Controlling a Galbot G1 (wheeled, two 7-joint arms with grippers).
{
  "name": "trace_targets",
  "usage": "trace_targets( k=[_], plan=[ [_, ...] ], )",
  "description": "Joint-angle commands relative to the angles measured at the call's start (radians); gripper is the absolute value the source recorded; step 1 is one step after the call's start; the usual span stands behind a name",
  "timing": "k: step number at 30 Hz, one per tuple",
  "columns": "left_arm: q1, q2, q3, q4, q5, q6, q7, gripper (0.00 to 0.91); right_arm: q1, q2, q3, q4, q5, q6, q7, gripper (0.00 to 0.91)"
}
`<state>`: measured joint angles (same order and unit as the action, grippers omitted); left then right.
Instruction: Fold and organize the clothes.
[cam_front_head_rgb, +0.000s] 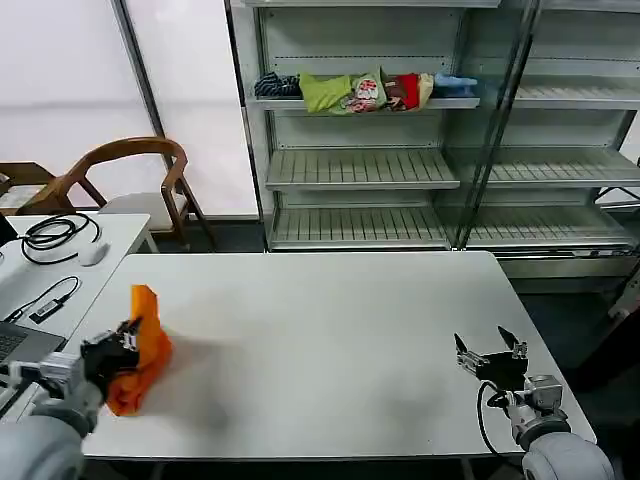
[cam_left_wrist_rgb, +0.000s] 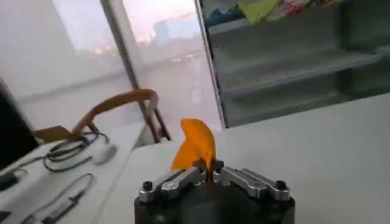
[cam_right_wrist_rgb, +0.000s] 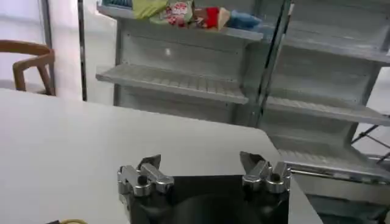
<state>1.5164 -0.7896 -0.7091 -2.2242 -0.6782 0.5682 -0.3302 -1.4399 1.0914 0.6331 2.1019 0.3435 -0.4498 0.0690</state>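
Orange T-shirt (cam_front_head_rgb: 140, 355) hanging from left gripper above table's (cam_front_head_rgb: 330, 340) front left, one flap sticking up. Left gripper (cam_front_head_rgb: 128, 335) fingers pinching that fabric. Right gripper (cam_front_head_rgb: 490, 347) fingers spread, over table's front right.

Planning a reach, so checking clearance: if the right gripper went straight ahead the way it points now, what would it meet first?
Probably nothing soon: the open right gripper points across bare white table; beyond its far edge stand the metal shelves.
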Motion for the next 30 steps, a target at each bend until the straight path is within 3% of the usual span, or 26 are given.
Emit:
trace_targets(
  k=[1,10,16,24,30],
  plan=[
    [-0.154,-0.294,0.517,-0.033,0.217,-0.011,-0.037,0.04,-0.014,-0.002,0.007,0.014,-0.007,-0.005,0.002,0.907],
    [-0.263,-0.367,0.65,0.043,0.241,-0.011,-0.056,0.04,-0.039,0.0,0.041,0.035,-0.006,-0.009,0.002,0.907],
    [-0.328,-0.361,0.642,0.068,0.244,0.0,-0.045,0.04,-0.056,0.007,0.06,0.044,-0.006,-0.009,0.001,0.907],
    [-0.367,-0.435,0.692,0.139,0.238,-0.013,-0.058,0.04,-0.049,0.0,0.081,0.049,-0.004,-0.009,-0.017,0.907],
    [-0.41,-0.473,0.698,0.169,0.077,-0.004,-0.121,0.04,-0.021,-0.01,0.09,0.05,0.003,-0.017,-0.003,0.907]
  ],
)
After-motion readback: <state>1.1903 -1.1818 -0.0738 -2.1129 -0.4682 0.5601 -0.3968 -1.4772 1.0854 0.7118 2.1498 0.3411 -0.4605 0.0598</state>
